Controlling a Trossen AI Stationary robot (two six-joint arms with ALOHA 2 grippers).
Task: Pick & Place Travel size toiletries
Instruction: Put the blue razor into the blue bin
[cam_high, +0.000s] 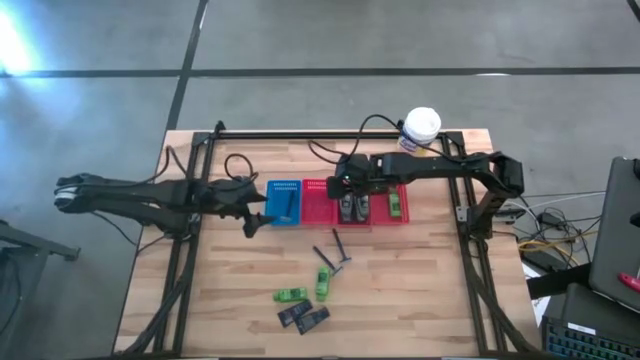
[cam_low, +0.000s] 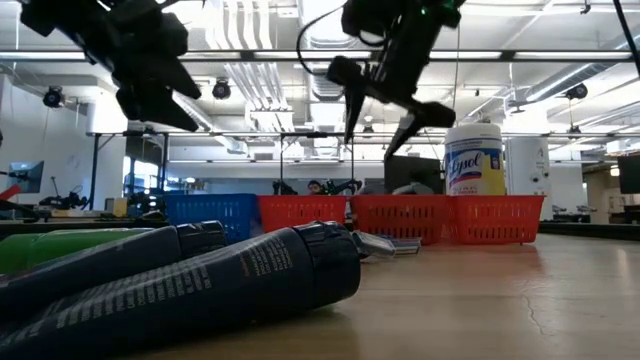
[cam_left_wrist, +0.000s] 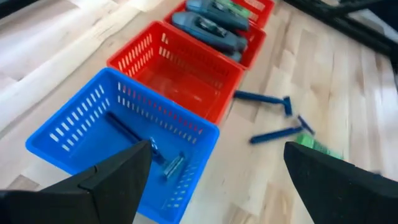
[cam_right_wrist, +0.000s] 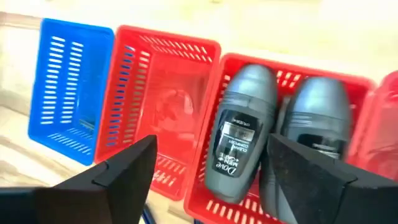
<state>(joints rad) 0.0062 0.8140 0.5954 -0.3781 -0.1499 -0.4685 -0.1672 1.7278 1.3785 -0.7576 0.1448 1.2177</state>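
Observation:
My left gripper (cam_high: 258, 218) (cam_left_wrist: 217, 149) hangs open just left of the blue basket (cam_high: 283, 202), which holds a dark blue razor (cam_left_wrist: 134, 138). My right gripper (cam_high: 347, 200) (cam_right_wrist: 211, 142) is open above the red baskets; under it two grey oval pieces (cam_right_wrist: 241, 142) (cam_right_wrist: 311, 121) lie in the middle red basket (cam_high: 355, 210). A green bottle (cam_high: 397, 205) lies in the right-hand red basket. On the table lie two razors (cam_high: 335, 250), two green bottles (cam_high: 322, 283) (cam_high: 291, 295) and two dark packets (cam_high: 293, 316) (cam_high: 315, 319).
The leftmost red basket (cam_right_wrist: 161, 106) shows nothing inside. A white-lidded canister (cam_high: 421, 128) stands behind the baskets at the far edge. Cables (cam_high: 235, 165) lie on the far left of the table. Bare wood stretches along the near left and right parts.

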